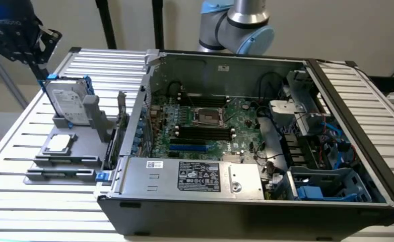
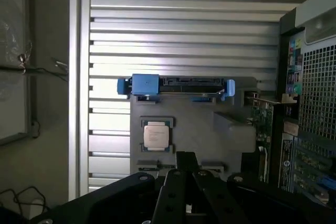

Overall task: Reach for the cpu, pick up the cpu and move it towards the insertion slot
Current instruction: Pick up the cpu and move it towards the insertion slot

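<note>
Silvery-grey metal face upward: locate the cpu (image 1: pixel 60 143) lying flat in a shallow seat of the grey fixture block (image 1: pixel 56 175), at the left middle of the exterior frame, on the slatted aluminium table (image 1: pixel 15 131) and outside the open computer case (image 1: pixel 183 212). Locate the gripper (image 1: pixel 44 63) at the upper left of the same frame, raised clear of the fixture, fingers pressed together and holding nothing. Confirm in the wrist view, with the gripper (image 2: pixel 186 157) showing dark fingers met in a single closed tip. Read the governing relation as follows: cpu lower in the exterior frame than the gripper and apart from it, with the upright hard drive (image 1: pixel 69 103) in its blue frame standing between the two. In the wrist view, find the cpu (image 2: pixel 156 135) near the closed tip, ahead of it and offset to the side away from the computer case (image 2: pixel 315 77), nearer the tip than the edge-on hard drive (image 2: pixel 176 85). Treat the chip as square: no long axis to align with, edges parallel to the fixture edges and the table slats. Locate the insertion slot (image 1: pixel 208 116), shiny metal frame around a dark centre, on the board inside the case, toward the exterior view's right of the cpu and well apart from it, case wall between. Judge the work as at the reach stage: no contact with the chip, nothing lifted.
</note>
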You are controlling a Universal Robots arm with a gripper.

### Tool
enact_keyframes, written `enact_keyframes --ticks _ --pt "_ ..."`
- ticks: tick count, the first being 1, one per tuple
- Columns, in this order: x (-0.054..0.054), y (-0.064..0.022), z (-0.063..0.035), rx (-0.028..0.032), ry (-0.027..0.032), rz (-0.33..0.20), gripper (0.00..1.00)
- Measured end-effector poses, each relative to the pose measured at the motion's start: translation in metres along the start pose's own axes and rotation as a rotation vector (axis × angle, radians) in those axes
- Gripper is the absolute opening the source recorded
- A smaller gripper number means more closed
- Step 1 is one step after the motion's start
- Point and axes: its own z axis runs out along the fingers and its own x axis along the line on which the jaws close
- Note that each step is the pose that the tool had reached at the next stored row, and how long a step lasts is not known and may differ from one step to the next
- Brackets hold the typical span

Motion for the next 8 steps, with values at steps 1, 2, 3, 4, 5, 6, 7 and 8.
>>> enact_keyframes --ticks 1,2,3,4,5,6,7,8 --pt "0.003 -0.0014 0.0011 0.0 0.0014 0.0 0.11" --pt "0.005 -0.0026 0.0023 0.0 0.0029 0.0 0.11" --pt "0.008 -0.0039 0.0034 0.0 0.0043 0.0 0.11" --pt "0.011 -0.0052 0.0046 0.0 0.0058 0.0 0.11" --pt "0.013 -0.0063 0.0056 0.0001 0.0073 0.0 0.11" --pt "0.016 -0.0073 0.0066 0.0003 0.0087 0.0 0.11" --pt "0.018 -0.0082 0.0075 0.0007 0.0102 0.0 0.11" --pt "0.021 -0.0091 0.0084 0.0011 0.0115 0.0 0.11"
